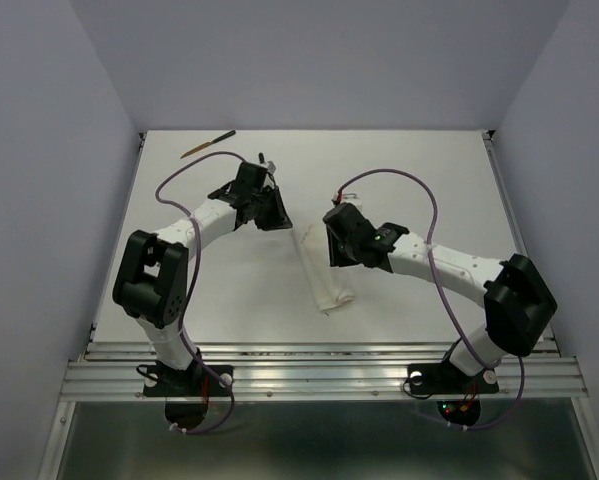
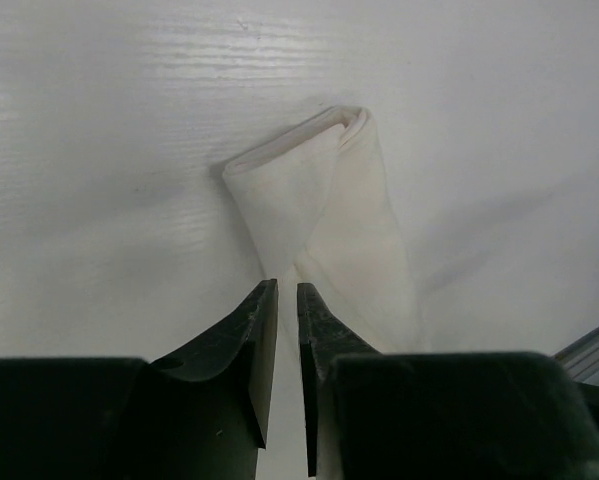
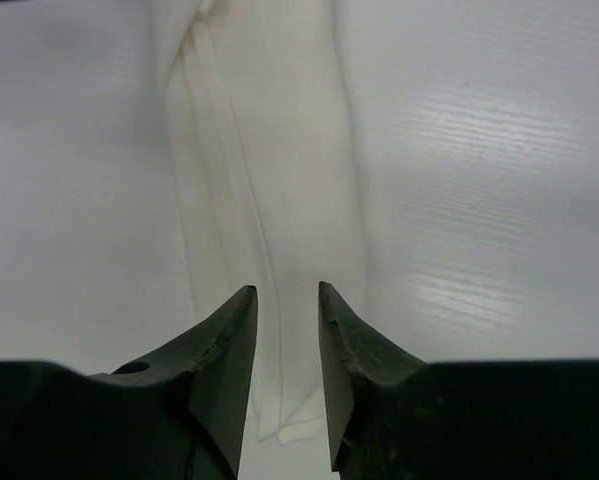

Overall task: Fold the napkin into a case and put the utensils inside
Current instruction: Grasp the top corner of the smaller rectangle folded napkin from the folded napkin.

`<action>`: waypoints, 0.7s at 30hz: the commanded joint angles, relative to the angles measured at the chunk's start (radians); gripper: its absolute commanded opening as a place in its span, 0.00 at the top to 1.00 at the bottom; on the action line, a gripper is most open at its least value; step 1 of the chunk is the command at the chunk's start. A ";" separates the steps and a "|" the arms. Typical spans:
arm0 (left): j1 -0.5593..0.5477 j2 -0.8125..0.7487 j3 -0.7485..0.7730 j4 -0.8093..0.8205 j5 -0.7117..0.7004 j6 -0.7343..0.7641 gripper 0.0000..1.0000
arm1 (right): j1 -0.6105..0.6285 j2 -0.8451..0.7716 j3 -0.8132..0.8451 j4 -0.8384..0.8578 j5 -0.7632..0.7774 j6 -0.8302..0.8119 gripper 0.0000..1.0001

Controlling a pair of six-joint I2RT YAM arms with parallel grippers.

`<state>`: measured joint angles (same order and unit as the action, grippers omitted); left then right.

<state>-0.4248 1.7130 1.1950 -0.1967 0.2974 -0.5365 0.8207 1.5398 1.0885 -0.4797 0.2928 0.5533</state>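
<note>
The folded napkin (image 2: 329, 210), a soft, light white cloth strip with layered edges, lies just ahead of the left claw (image 2: 287, 288), whose jaws are narrowly parted and empty, and beneath the half-parted, empty right claw (image 3: 287, 290); likely floppy, it is best pinched at a folded edge.

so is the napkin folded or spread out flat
Folded: the napkin lies as one long narrow strip, and both wrist views show layered edges along it.
</note>
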 commanded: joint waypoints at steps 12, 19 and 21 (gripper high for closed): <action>-0.077 0.083 0.106 -0.084 -0.148 0.098 0.62 | -0.184 0.227 0.085 0.403 -0.368 0.161 0.78; -0.120 0.164 0.182 -0.138 -0.223 0.153 0.62 | -0.212 0.295 0.097 0.469 -0.408 0.212 0.82; -0.132 0.191 0.209 -0.145 -0.251 0.153 0.66 | -0.212 0.310 0.106 0.469 -0.411 0.217 0.83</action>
<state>-0.5385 1.8713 1.3426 -0.2974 0.1261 -0.4252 0.6102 1.8366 1.1385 -0.0944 -0.0746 0.7338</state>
